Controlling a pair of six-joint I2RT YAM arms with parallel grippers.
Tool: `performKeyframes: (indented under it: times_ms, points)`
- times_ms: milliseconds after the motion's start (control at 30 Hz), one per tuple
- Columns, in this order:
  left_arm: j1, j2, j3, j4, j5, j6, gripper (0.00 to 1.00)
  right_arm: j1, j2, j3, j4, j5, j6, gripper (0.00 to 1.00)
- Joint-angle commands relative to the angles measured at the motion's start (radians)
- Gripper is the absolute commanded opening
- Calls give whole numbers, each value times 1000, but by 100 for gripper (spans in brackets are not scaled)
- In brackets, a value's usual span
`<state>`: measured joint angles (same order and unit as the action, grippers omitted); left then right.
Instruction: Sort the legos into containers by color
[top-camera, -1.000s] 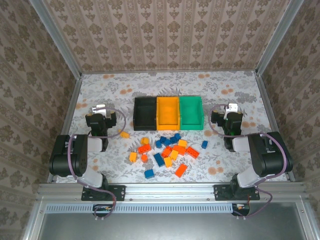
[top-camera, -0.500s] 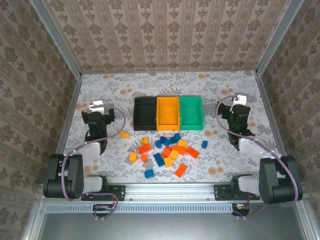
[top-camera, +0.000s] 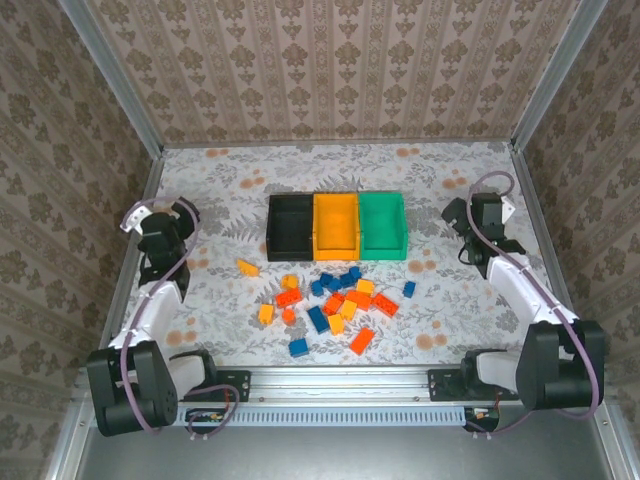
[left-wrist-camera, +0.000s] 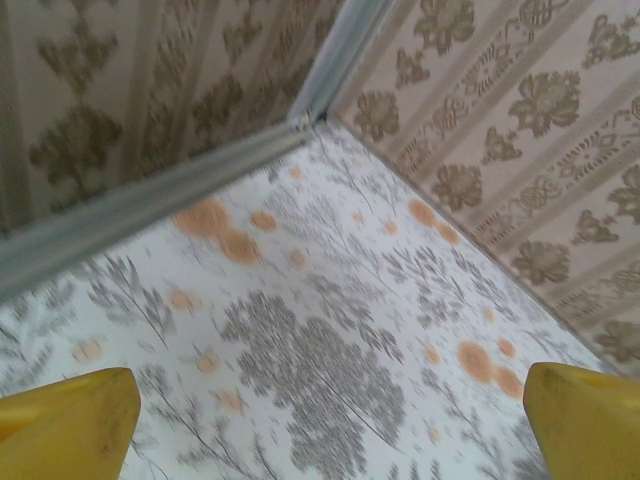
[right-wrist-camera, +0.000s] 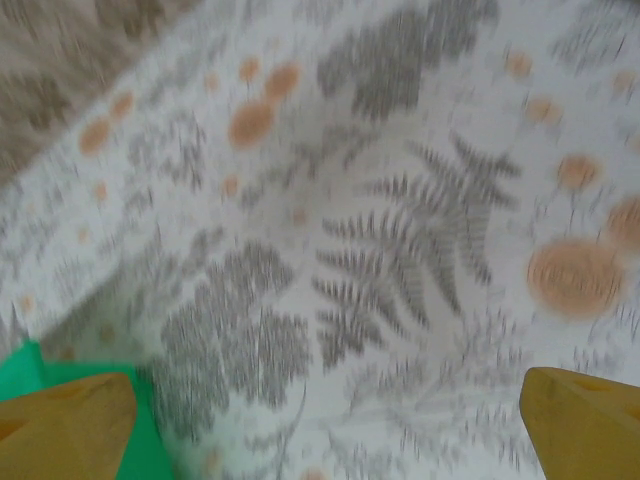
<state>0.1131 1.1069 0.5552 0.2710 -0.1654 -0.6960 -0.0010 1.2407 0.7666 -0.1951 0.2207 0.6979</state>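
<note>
The legos (top-camera: 335, 298) lie in a loose pile of yellow-orange, red-orange and blue bricks in front of the containers. One yellow-orange brick (top-camera: 246, 267) sits apart to the left. The containers are joined in a row: a black bin (top-camera: 290, 226), an orange bin (top-camera: 336, 226) and a green bin (top-camera: 382, 226). My left gripper (top-camera: 160, 222) (left-wrist-camera: 330, 430) is near the left wall, open over bare tablecloth. My right gripper (top-camera: 482, 215) (right-wrist-camera: 325, 430) hangs right of the green bin, open and holding nothing. A corner of the green bin (right-wrist-camera: 25, 372) shows by its left fingertip.
A metal rail (left-wrist-camera: 150, 195) runs along the foot of the papered walls that close in the table on three sides. The floral tablecloth (top-camera: 220, 185) is bare behind and beside the bins. The arm bases (top-camera: 200, 385) stand at the near edge.
Both arms have unfolded and swung outward: the left gripper towards the left wall, the right gripper slightly towards the right. The bricks and bins have not moved.
</note>
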Motion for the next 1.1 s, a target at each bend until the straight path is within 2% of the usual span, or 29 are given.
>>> performKeyframes:
  times_ms: [0,67,200,367,733,1067]
  points:
    - [25,-2,54,-51,215,-153,100,71,40,70,-278,-111,23,97]
    - [27,-9,60,-39,267,-185,100,133,54,54,-328,-125,28,96]
    - [27,-38,73,-63,325,-206,100,297,51,19,-398,-71,52,95]
    - [22,-93,79,-167,340,-197,100,386,44,-39,-408,-61,125,86]
    - [-67,-167,40,-270,331,-128,100,439,129,-67,-345,-89,136,67]
    - [-94,-169,20,-276,320,-119,100,455,200,-73,-298,-113,150,53]
